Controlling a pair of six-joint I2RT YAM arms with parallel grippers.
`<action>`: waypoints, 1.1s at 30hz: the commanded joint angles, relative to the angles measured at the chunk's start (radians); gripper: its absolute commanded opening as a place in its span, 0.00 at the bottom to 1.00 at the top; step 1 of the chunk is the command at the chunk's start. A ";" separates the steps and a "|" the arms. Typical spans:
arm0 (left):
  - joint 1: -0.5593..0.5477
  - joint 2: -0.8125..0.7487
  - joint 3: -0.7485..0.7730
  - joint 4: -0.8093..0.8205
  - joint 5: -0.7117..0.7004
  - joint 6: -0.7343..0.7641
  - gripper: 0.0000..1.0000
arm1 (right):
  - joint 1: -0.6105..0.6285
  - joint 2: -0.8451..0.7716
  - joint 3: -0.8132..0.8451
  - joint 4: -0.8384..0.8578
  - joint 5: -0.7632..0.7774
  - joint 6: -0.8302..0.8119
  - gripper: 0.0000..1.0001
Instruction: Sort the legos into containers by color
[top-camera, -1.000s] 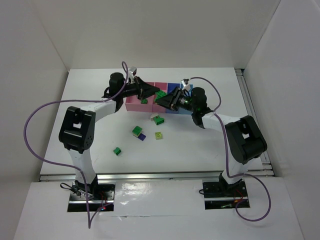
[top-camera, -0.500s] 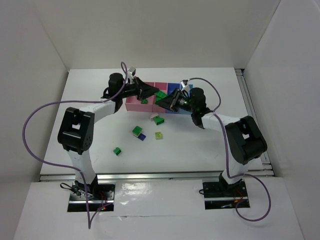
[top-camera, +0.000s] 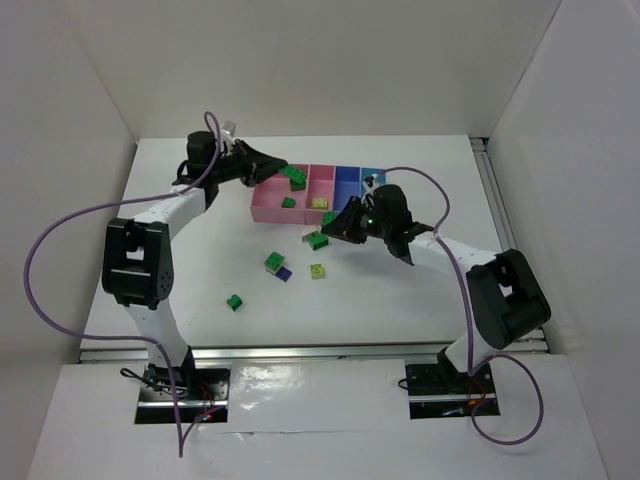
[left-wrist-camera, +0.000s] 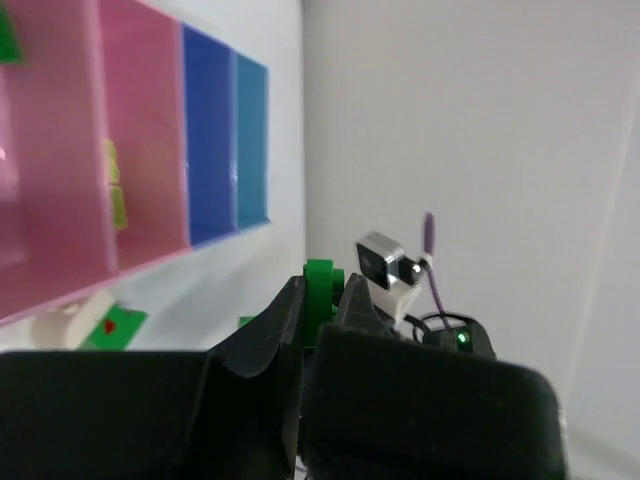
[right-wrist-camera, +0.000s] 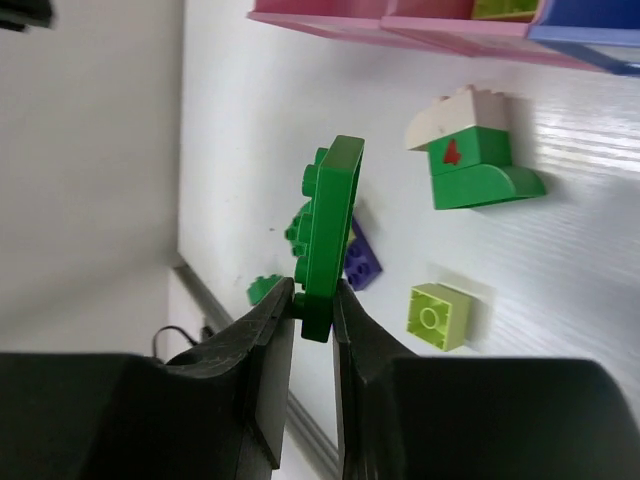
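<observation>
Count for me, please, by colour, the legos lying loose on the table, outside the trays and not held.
Green legos: 3, one with a white top
Yellow-green lego: 1
Dark blue lego: 1
Total: 5

White table (top-camera: 420, 300), white walls (top-camera: 330, 60) (seemingly an edge rail (top-camera: 495, 190))

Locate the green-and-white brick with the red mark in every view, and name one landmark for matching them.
Top external: the green-and-white brick lies on the table just in front of the trays, near the centre.
Left wrist: lower left, below the tray edge.
Right wrist: upper right, below the trays.
Shared landmark: the pink tray.
</observation>
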 joint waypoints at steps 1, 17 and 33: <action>0.030 -0.055 0.115 -0.307 -0.121 0.227 0.00 | 0.022 -0.043 0.092 -0.161 0.110 -0.133 0.15; -0.010 0.226 0.628 -0.844 -0.435 0.530 0.81 | 0.062 0.258 0.624 -0.451 0.215 -0.319 0.15; -0.053 -0.312 0.028 -1.119 -0.743 0.765 0.87 | 0.100 0.766 1.258 -0.640 0.187 -0.412 0.78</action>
